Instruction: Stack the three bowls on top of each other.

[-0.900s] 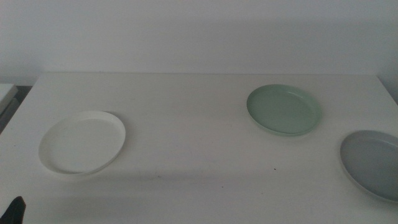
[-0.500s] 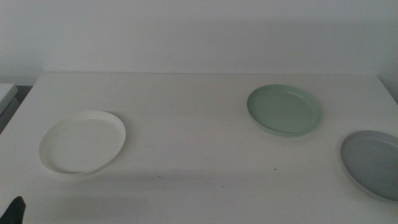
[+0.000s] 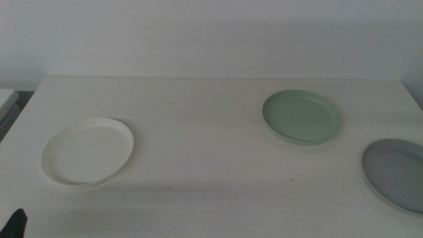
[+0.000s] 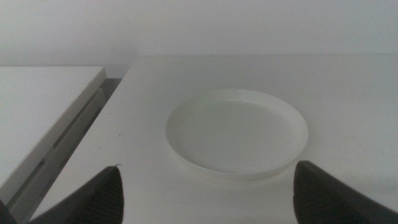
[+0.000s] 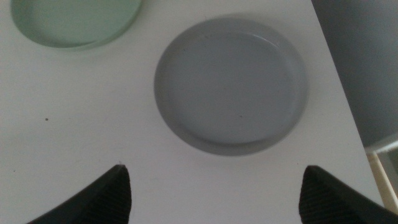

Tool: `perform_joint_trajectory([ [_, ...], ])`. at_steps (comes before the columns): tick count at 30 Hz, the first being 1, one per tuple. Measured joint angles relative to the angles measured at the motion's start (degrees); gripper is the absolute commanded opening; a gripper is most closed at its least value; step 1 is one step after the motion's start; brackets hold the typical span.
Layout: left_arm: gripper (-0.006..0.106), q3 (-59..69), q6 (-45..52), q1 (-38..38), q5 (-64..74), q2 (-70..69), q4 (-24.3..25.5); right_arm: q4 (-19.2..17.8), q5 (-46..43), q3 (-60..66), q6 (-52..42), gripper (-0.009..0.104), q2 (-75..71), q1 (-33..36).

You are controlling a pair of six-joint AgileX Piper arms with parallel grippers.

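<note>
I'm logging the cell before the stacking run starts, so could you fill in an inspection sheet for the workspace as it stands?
Surface: white table, a few tiny dark specks toward its front.
Job's things: white bowl on the left, mint green bowl right of centre, grey bowl at the right edge; all apart, flat, none stacked.
Clutter: nothing seen.
Grippers: left gripper open, facing the white bowl, holding nothing; right gripper open, above the table in front of the grey bowl, holding nothing.
Cables: nothing seen.
Surroundings: plain pale wall behind; a second white surface beside the table's left edge.
</note>
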Motion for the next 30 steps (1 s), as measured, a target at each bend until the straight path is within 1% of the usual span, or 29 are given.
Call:
perform_joint_trajectory([
  [4,0.094,0.00,0.00,0.00,0.00,0.00,0.00,-0.02,3.14,-5.43,0.00,0.093,5.71,0.00],
  [10,0.094,0.00,0.00,0.00,0.00,0.00,0.00,1.64,7.30,-9.04,1.08,0.093,9.58,0.00],
  [14,0.094,0.00,0.00,0.00,0.00,0.00,0.00,0.01,8.27,-10.89,4.22,0.091,13.67,-0.71],
  [16,0.094,0.00,0.00,0.00,0.00,0.00,0.00,-0.23,8.03,-11.93,4.47,0.087,17.37,-2.92],
  [18,0.094,0.00,0.00,0.00,0.00,0.00,0.00,1.27,7.12,-12.60,2.71,0.084,21.85,-6.18],
  [22,0.094,0.00,0.00,0.00,0.00,0.00,0.00,8.14,4.93,-14.91,-3.13,0.079,31.14,-15.17],
  [25,0.094,0.00,0.00,0.00,0.00,0.00,0.00,11.92,2.84,-17.31,-6.26,0.077,38.24,-19.94],
  [30,0.094,0.00,0.00,0.00,0.00,0.00,0.00,12.85,0.24,-22.48,-7.76,0.071,50.27,-23.46],
])
